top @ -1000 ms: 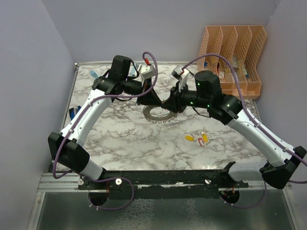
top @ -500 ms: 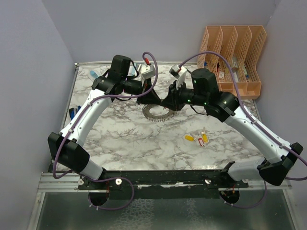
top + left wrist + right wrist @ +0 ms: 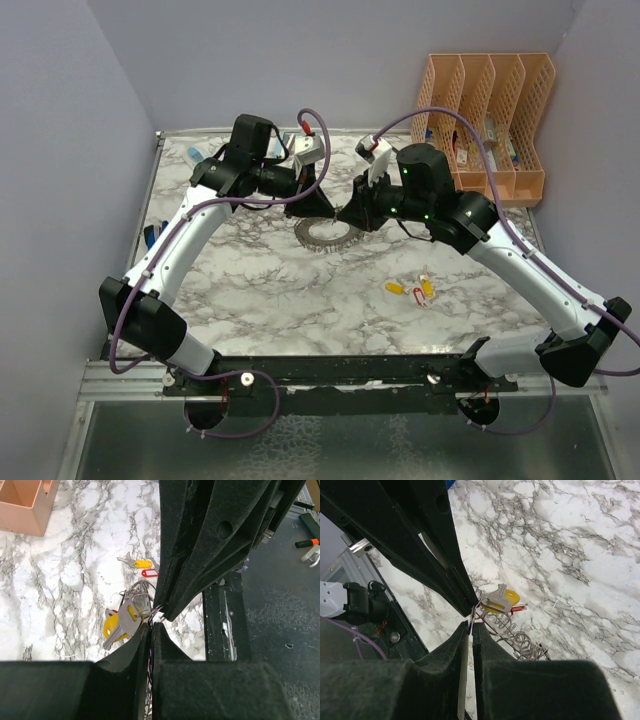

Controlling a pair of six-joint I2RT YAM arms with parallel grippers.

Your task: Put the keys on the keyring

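The grey coiled keyring is at mid-table, under both grippers. My left gripper and right gripper meet tip to tip over its far rim. In the left wrist view my left gripper is shut on the ring's thin wire, and a yellow-tagged key hangs on the ring beside it. In the right wrist view my right gripper is shut on the same wire, with the yellow-tagged key and the ring's coils just beyond. Loose yellow and red keys lie to the front right; they also show in the left wrist view.
An orange slotted file organiser stands at the back right corner. Small blue items lie at the table's left edge. A black rail runs along the front.
Both grippers and the keyring have shifted a little to the left and toward the back. The loose keys have not moved.
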